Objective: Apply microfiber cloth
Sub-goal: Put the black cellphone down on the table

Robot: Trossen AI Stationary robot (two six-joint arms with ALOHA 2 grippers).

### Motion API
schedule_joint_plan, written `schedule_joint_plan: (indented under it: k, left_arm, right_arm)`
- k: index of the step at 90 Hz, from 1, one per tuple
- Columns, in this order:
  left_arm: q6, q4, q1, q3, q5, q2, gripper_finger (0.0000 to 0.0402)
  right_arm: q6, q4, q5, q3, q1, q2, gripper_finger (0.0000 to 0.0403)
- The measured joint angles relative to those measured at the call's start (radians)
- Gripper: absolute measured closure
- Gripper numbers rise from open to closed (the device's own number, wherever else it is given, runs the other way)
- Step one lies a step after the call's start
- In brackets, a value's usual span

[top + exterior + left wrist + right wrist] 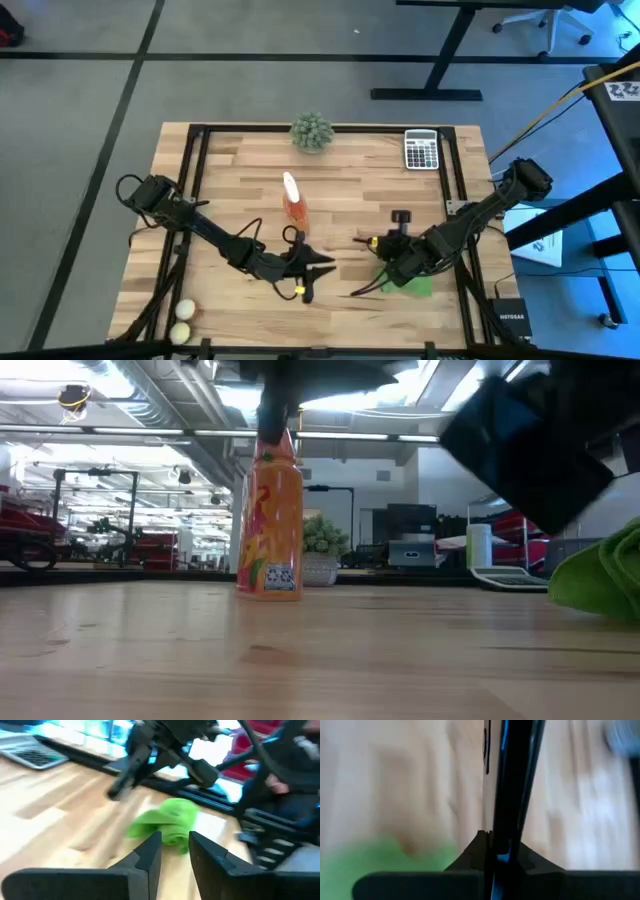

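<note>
The bright green microfiber cloth (418,286) lies bunched on the wooden table near its front right, partly under my right arm. It also shows in the left wrist view (167,822) and at the low view's right edge (600,575). My right gripper (383,277) hangs just left of the cloth, shut on a thin dark flat object (509,790). My left gripper (312,272) is open near the table's front middle, nothing between its fingers (150,852), pointing toward the cloth. An orange spray bottle (293,200) stands upright behind it. My right gripper pinches the thin dark flat object between its two fingers at the object's near end (496,837). The object is seen edge-on and sticks out ahead of the fingers (362,290). The fingers come from the table's right, slanting down. The low view shows nothing dark resting on the tabletop.
A fuzzy grey-green plant ball (312,131) and a calculator (421,150) sit at the far edge. Two pale balls (183,321) lie at the front left corner. Black rails (196,170) run along the table's sides. Bare wood lies left of the bottle.
</note>
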State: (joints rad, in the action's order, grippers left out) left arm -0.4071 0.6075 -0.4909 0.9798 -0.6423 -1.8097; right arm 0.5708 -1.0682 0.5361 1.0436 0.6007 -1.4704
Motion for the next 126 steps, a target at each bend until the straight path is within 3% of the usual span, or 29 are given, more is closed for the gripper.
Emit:
schedule_joint_plan:
  k: [17, 52, 85, 109, 126]
  left_arm:
    - [-0.016, -0.031, -0.001, 0.0, -0.015, 0.001, 0.0322]
    - [-0.013, -0.029, -0.006, 0.0, -0.015, 0.001, 0.0321]
    - [-0.012, -0.03, -0.006, 0.0, -0.015, 0.001, 0.0321]
    - [-0.012, -0.038, -0.006, 0.0, -0.015, 0.001, 0.0321]
    - [-0.012, -0.043, -0.006, 0.0, -0.015, 0.001, 0.0321]
  right_arm:
    - [0.016, -0.033, 0.037, -0.097, -0.102, 0.0, 0.0398]
    - [-0.199, 0.191, -0.064, -0.315, -0.321, 0.002, 0.0383]
    - [-0.236, 0.352, -0.156, -0.346, -0.334, 0.002, 0.0313]
    - [-0.237, 0.361, -0.191, -0.347, -0.333, 0.001, 0.0232]
    - [-0.237, 0.361, -0.19, -0.347, -0.333, 0.001, 0.0205]
